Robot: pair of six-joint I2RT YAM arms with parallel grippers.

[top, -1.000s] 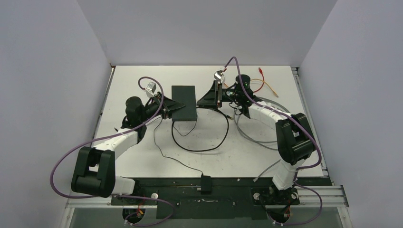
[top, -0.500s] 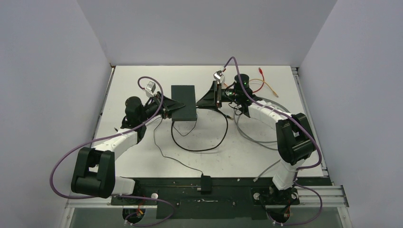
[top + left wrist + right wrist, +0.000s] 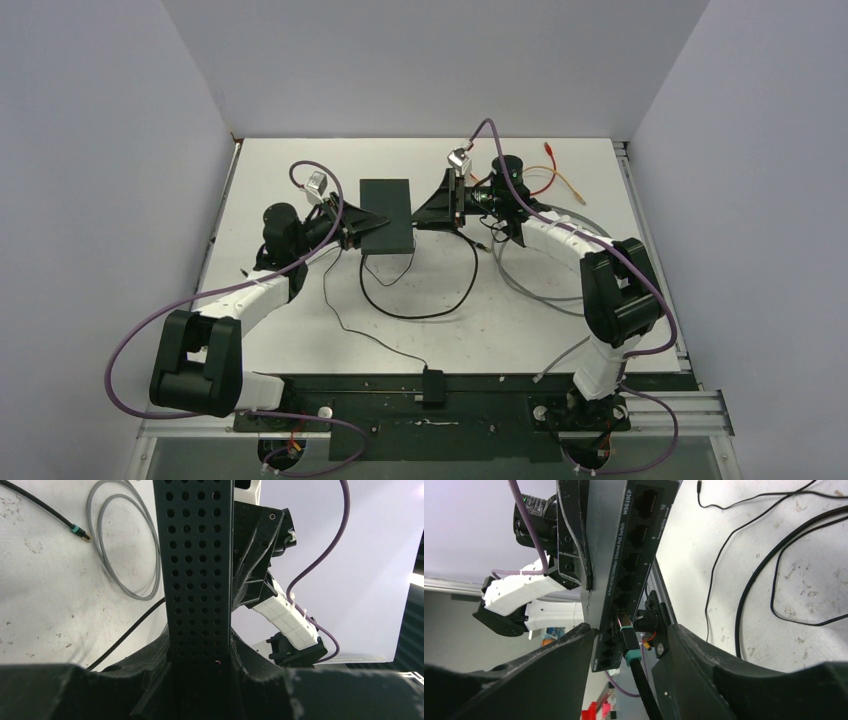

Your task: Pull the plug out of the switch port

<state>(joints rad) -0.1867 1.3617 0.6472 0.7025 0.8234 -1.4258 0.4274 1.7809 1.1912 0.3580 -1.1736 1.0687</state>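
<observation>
Switch (image 3: 388, 212): flat matte-black box, mid-table in the overhead view, long axis running from the near edge toward the far edge, port row on the long edge facing the robot's right. Left gripper (image 3: 352, 230): clamped on the opposite long edge, perforated wall pinched between its 2 fingers. Plug (image 3: 626, 642): teal-booted, seated in 1 port toward one end of the row, black cable (image 3: 644, 695) trailing from it. Right gripper (image 3: 432, 212): the nearer arm, jaws apart, 1 finger on either side of the plug, not pinching it. The plug's long axis leaves the port face in line with the right gripper's reach. Judged next move: close on the boot, then draw straight back rightward.
</observation>
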